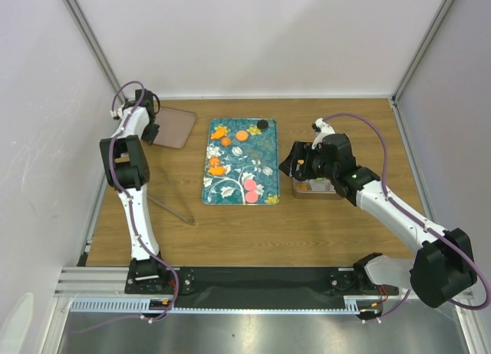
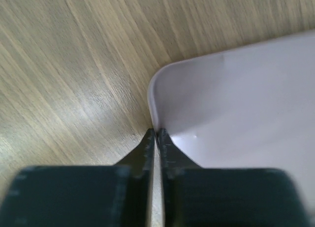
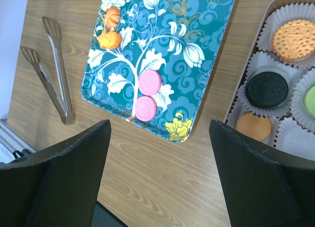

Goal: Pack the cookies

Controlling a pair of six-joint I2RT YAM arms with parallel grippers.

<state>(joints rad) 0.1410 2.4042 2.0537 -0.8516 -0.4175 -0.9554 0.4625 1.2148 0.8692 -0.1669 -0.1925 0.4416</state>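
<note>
Two pink cookies point(image 3: 149, 81) lie at the near end of the teal floral tray point(image 1: 265, 158). Further back on it in the top view are an orange cookie point(image 1: 242, 135), a smaller orange one point(image 1: 225, 141) and a black one point(image 1: 262, 124). A metal box point(image 3: 235, 101) with paper cups holds a tan cookie point(image 3: 295, 39), a black one point(image 3: 267, 88), a green one point(image 3: 310, 95) and an orange one point(image 3: 253, 126). My right gripper point(image 3: 160, 133) is open and empty above the table between tray and box. My left gripper point(image 2: 156, 134) is shut on the edge of the pale lid point(image 2: 236, 104).
Metal tongs point(image 3: 51, 69) lie on the wooden table left of the tray, also seen in the top view point(image 1: 170, 208). The lid point(image 1: 173, 127) rests at the back left. White walls close in the table on three sides.
</note>
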